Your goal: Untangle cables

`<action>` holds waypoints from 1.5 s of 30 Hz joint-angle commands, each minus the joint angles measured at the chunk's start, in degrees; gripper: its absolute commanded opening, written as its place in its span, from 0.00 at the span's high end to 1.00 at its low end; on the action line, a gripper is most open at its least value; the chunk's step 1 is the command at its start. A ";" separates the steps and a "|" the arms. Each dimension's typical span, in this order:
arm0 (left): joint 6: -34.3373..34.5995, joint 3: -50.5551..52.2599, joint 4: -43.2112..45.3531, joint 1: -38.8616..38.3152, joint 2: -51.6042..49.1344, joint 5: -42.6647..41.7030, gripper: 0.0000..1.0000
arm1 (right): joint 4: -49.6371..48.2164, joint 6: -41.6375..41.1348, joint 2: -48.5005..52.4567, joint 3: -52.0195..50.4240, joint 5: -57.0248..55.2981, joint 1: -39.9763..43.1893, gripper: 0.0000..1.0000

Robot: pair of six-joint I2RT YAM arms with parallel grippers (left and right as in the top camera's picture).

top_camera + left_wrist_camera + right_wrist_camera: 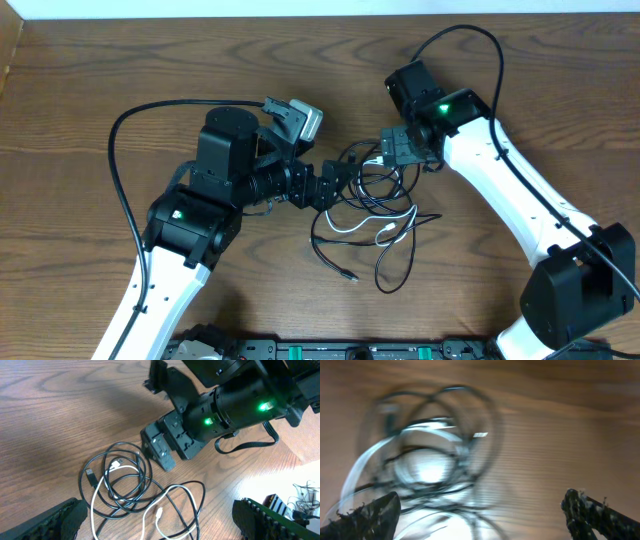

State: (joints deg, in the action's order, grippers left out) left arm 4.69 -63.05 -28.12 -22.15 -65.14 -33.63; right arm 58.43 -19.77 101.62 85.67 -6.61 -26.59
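Where black cables (90, 476) tangle, one white cable (159, 513) threads through.

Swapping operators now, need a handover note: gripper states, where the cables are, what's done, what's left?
Left gripper: open, holding nothing, at the left edge of the cables.
Right gripper: open, holding nothing, at the pile's upper right in the overhead view; its wrist view is blurred.
Cables: black loops and one white cable lie crossed in one pile mid-table.
Done: nothing separated yet.
Left: probably draw the white cable clear first, then part the black ones.
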 commanded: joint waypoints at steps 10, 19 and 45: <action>0.57 -0.57 -1.42 0.28 0.42 1.86 0.02 | 6.49 1.16 -0.24 -2.73 8.57 -3.02 0.01; 0.57 -0.57 -2.89 0.26 0.42 4.96 0.02 | -16.41 11.04 -0.24 -16.81 8.52 -3.50 0.15; 0.57 -0.57 -3.15 0.26 0.42 4.96 0.02 | -44.96 4.57 -0.24 -31.91 15.10 -8.13 0.31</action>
State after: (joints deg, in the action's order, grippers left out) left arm 4.73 -63.05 -31.16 -22.17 -65.14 -29.17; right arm 14.31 -14.63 101.62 54.50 8.16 -34.13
